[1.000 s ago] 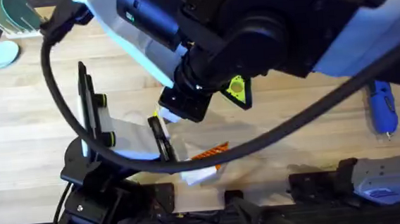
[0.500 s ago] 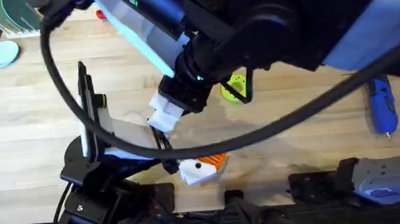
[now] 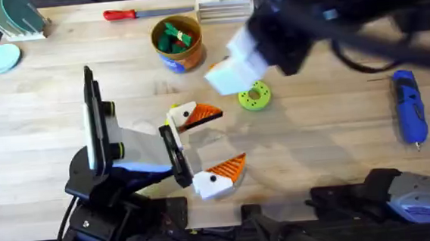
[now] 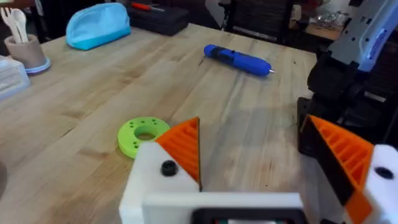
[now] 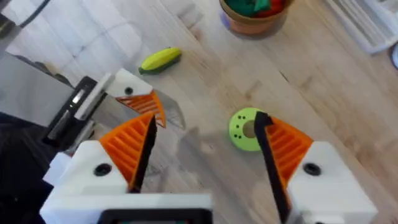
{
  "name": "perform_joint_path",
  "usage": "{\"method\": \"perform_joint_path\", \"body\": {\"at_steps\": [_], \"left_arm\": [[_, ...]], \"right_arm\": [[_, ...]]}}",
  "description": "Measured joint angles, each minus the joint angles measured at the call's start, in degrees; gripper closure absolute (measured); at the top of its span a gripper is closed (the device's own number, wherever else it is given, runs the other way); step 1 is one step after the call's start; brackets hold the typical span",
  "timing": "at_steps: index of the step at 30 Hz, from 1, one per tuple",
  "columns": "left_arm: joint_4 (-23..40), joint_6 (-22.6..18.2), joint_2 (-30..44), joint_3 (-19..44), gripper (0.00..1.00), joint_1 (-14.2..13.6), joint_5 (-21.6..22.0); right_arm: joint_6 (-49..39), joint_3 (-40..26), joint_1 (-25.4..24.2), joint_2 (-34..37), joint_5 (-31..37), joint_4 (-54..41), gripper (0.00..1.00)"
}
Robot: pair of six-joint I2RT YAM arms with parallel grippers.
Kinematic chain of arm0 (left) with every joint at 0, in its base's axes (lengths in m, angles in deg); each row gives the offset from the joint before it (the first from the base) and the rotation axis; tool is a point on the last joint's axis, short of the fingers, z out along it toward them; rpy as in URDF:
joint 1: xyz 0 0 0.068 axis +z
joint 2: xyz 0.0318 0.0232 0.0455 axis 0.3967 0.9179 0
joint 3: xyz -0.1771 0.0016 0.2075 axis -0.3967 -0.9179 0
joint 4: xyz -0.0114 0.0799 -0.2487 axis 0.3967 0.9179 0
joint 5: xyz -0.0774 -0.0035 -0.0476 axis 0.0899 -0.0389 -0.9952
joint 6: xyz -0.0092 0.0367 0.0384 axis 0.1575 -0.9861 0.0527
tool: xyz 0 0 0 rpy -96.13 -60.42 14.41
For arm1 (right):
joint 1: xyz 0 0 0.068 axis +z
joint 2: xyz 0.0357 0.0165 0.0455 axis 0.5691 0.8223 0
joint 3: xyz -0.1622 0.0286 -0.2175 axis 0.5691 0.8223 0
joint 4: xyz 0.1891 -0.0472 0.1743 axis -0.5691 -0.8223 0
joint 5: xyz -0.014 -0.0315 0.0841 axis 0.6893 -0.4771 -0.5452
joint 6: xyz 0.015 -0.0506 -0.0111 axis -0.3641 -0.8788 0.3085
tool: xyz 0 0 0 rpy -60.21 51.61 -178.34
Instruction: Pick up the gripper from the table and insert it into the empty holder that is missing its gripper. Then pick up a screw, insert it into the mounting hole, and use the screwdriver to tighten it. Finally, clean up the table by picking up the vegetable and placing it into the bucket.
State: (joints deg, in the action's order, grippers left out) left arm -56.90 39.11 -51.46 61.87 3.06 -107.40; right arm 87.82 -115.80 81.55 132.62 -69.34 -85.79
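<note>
Blue screwdriver (image 3: 410, 114) lying flat at table's right, yellow corn (image 5: 160, 60) near orange-brown bucket (image 3: 177, 44) holding green toys

Bucket (image 3: 177, 42) at the worktop's (image 3: 42, 140) far middle; disc (image 3: 254, 96) right and nearer; screwdriver (image 3: 410, 116) far right; corn cob (image 5: 160, 60) beside left end effector (image 3: 205, 145).

The left gripper (image 3: 202, 148) sits at the frame's centre, its white-and-orange fingers spread apart. The orange bucket (image 3: 177, 44) stands at upper centre, a green disc (image 3: 254, 96) right of centre, the blue screwdriver (image 3: 410, 116) at the right edge.
</note>
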Motion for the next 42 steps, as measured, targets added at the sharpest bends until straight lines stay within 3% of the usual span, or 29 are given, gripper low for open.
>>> {"method": "perform_joint_path", "body": {"at_steps": [10, 15, 21, 26, 31, 33, 34, 38, 39, 42], "left_arm": [[0.0, 0.0, 0.0, 0.0, 0.008, 0.0, 0.0], [0.0, 0.0, 0.0, 0.0, 0.008, 0.0, 0.0], [0.0, 0.0, 0.0, 0.0, 0.026, 0.0, 0.0], [0.0, 0.0, 0.0, 0.0, 0.094, 0.0, 0.0], [0.0, 0.0, 0.0, 0.0, 0.162, 0.0, 0.0], [0.0, 0.0, 0.0, 0.0, 0.212, 0.0, 0.0], [0.0, -0.1, 0.0, 0.0, 0.289, 0.0, 0.0], [0.0, -0.1, 0.0, 0.0, 0.903, 0.0, 0.0], [0.0, -0.4, 0.0, 0.0, 0.973, 0.0, 0.0], [0.0, -0.4, 0.0, 0.0, 0.993, 0.0, 0.0]], "right_arm": [[0.7, 0.8, -9.6, -15.7, 0.0, -11.9, 0.062], [4.0, 10.6, -13.4, -28.0, -0.8, -9.6, 0.061], [5.2, 23.9, -13.7, -42.6, -6.7, -5.4, 0.061], [5.6, 30.6, -13.7, -47.6, -9.9, -5.7, 0.060], [4.1, 32.2, -13.7, -48.0, -11.3, -7.1, 0.059], [2.1, 32.5, -13.7, -48.0, -11.6, -7.3, 0.059], [1.1, 32.7, -13.7, -48.0, -11.6, -7.3, 0.058], [-3.1, 32.9, -13.7, -48.0, -12.0, -7.3, 0.059], [-4.0, 32.9, -13.7, -48.0, -12.0, -7.3, 0.058], [-5.5, 32.9, -13.7, -48.0, -12.0, -7.2, 0.059]]}}
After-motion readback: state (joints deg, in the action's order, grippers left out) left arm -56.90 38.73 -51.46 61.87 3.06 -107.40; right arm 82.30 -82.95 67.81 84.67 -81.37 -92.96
